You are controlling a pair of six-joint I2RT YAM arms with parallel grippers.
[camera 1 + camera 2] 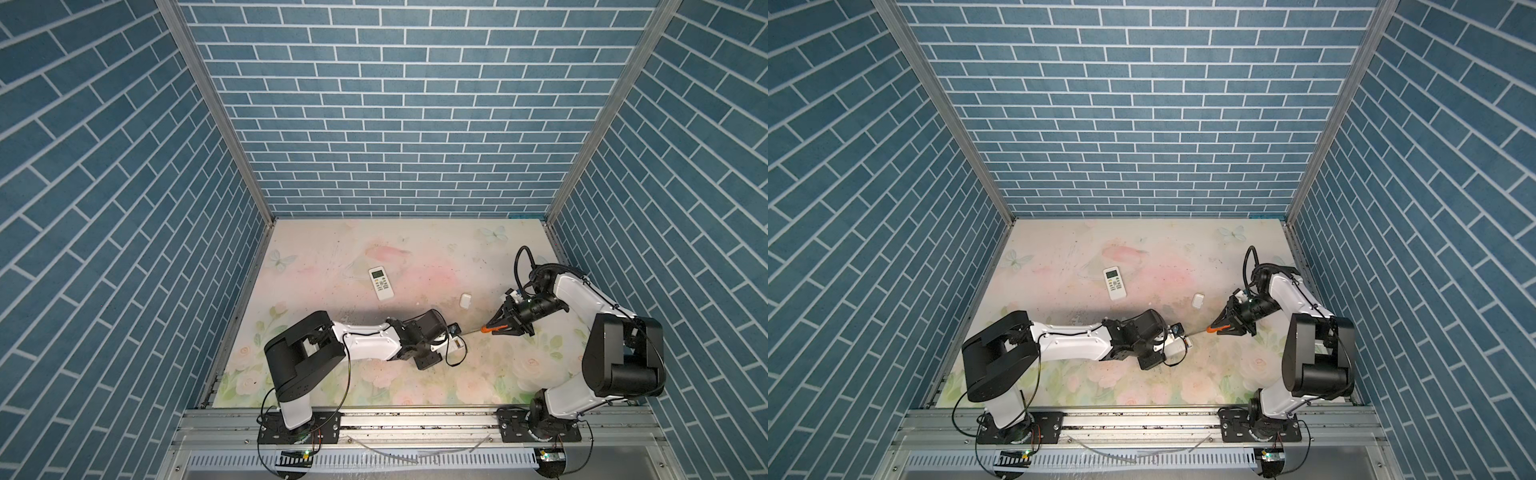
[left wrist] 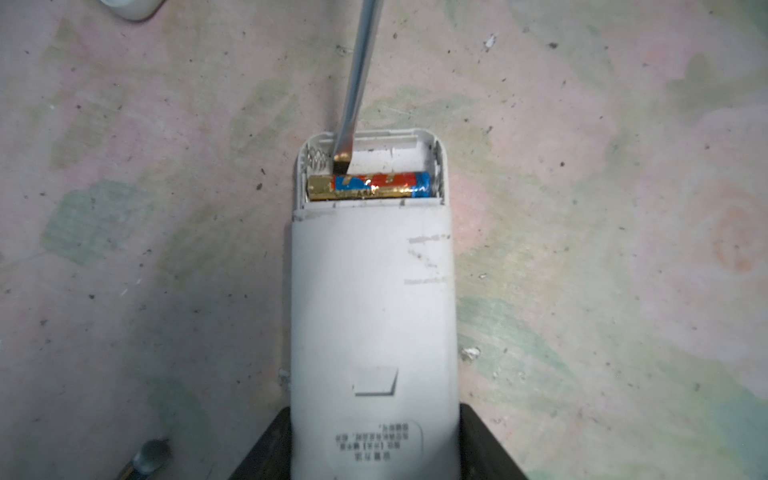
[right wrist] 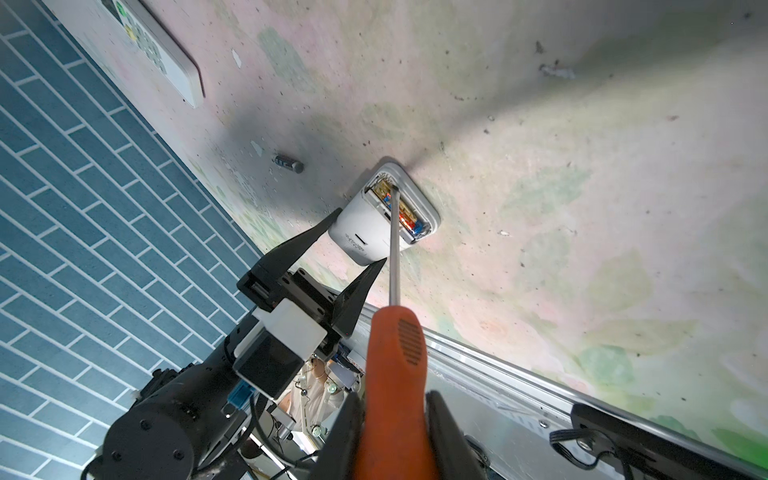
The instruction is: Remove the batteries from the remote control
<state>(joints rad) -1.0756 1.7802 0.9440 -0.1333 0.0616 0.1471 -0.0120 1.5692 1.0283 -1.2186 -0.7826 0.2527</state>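
Battery (image 2: 368, 187), gold, red and blue wrap, sits in the open compartment at one end of the remote (image 2: 372, 311), in the slot nearer the remote's middle. The outer slot beside it is empty, bare spring showing. Remote lies back-up on the table (image 1: 332, 257), cover off. Screwdriver (image 2: 357, 83) tip is down in the empty slot, right by the battery's side near its gold end; touching or not, can't tell. Left gripper (image 3: 359, 237) stands about half open, fingers clamped on the remote's two long sides, away from the compartment end. Right gripper (image 3: 392, 399) is nearly closed, pinching the screwdriver's orange handle, shaft slanting down to the remote. Loose battery (image 3: 289, 163), dark, lies on its side on the table near the remote, not touching it. White cover (image 1: 465, 300) lies near the remote, on its back-wall side. Second remote (image 1: 380, 283), buttons up, lies farther from the remote than the cover does, also toward the back wall, nothing touching it.
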